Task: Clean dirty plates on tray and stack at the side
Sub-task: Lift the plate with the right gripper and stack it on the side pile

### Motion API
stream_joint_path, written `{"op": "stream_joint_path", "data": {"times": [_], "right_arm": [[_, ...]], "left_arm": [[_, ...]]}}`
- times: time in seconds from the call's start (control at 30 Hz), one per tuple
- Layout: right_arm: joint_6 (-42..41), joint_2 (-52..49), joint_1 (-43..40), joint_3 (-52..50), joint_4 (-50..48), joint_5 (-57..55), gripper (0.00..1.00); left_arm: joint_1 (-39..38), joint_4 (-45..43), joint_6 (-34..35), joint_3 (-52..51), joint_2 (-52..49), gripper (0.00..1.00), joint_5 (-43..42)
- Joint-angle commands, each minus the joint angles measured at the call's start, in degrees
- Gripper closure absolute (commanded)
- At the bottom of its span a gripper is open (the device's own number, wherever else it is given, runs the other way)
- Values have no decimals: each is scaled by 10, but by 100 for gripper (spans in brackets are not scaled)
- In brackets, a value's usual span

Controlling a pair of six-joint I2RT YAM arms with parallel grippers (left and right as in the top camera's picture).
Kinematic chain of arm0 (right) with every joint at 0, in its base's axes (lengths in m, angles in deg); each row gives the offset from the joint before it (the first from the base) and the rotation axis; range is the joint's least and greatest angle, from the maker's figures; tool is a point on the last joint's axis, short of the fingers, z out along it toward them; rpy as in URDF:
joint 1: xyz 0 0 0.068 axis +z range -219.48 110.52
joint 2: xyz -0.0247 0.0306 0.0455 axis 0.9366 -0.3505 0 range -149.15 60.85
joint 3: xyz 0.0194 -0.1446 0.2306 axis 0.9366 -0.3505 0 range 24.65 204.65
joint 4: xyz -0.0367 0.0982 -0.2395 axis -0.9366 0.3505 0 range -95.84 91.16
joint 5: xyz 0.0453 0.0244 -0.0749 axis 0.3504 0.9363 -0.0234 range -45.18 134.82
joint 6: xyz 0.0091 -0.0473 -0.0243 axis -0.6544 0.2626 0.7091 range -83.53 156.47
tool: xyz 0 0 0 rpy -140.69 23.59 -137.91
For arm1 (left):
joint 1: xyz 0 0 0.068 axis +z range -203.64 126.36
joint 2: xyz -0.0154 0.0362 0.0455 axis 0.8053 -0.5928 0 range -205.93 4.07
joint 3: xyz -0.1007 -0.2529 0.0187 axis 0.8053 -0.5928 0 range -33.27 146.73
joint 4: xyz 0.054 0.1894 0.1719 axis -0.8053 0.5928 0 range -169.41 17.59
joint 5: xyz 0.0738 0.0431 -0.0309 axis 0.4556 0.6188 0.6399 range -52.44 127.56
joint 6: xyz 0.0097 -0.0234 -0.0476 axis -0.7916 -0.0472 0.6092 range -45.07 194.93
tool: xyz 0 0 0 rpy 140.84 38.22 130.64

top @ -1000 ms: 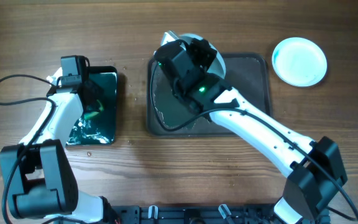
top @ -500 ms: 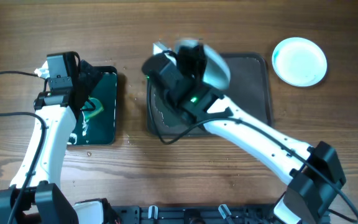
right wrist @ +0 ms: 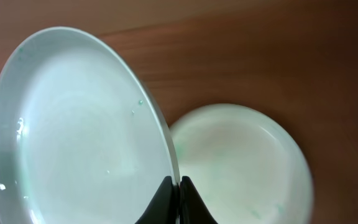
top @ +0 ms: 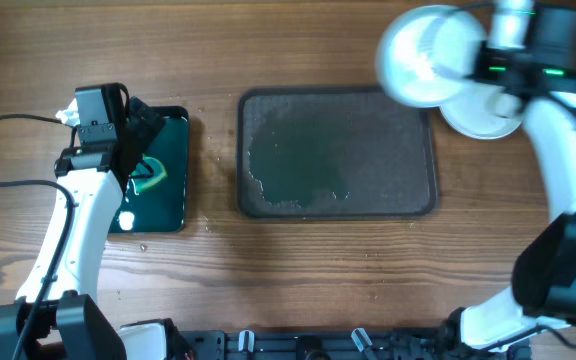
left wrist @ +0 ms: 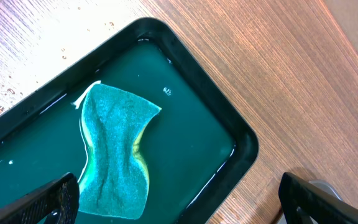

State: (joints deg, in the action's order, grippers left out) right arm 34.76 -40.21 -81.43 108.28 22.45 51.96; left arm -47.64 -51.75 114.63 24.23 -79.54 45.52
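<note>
Right jaws pinch a white plate [right wrist: 73, 124] (tilted) over the second plate [right wrist: 241, 162]; left jaws — spread wide, empty.

**Tally: two plates, two trays, one sponge**

One round pale plate [top: 423, 55], and a second round pale plate [top: 476, 122], so that's two. One large dark grey-brown rectangular tray [top: 388, 120], one smaller black tray with teal-green inside [top: 173, 200]. A single teal sponge [left wrist: 114, 155].

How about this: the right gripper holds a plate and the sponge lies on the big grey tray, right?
No. The sponge lies in the small black tray, as the left wrist view shows. The right gripper does hold a plate.
</note>
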Motion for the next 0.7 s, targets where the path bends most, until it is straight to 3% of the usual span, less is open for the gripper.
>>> {"op": "stream_joint_path", "data": {"times": [0.0,0.13,0.3,0.33,0.37,0.4,0.43,0.47,0.53,0.67], "right_arm": [[-144,-62,-102,4,-2,151,96],[-155,-120,-172,4,-17,192,96],[-157,-160,-188,4,-26,167,94],[-166,-163,-187,4,-29,156,89],[-169,-164,-187,4,-34,151,77],[-167,-164,-187,4,-40,149,59],[-163,-164,-187,5,-45,149,23],[-163,-164,-187,5,-45,149,14],[-163,-161,-187,5,-36,164,5],[-165,-122,-187,5,-5,193,5]], "left_arm": [[3,0,-3,7,1,0,-2],[3,0,-3,7,1,0,-2],[3,0,-3,7,1,0,-2],[3,0,-3,7,1,0,-2],[3,0,-3,7,1,0,-2],[3,0,-3,7,1,0,-2],[3,0,-3,7,1,0,-2],[3,0,-3,7,1,0,-2],[3,0,-3,7,1,0,-2],[3,0,-3,7,1,0,-2]]}}
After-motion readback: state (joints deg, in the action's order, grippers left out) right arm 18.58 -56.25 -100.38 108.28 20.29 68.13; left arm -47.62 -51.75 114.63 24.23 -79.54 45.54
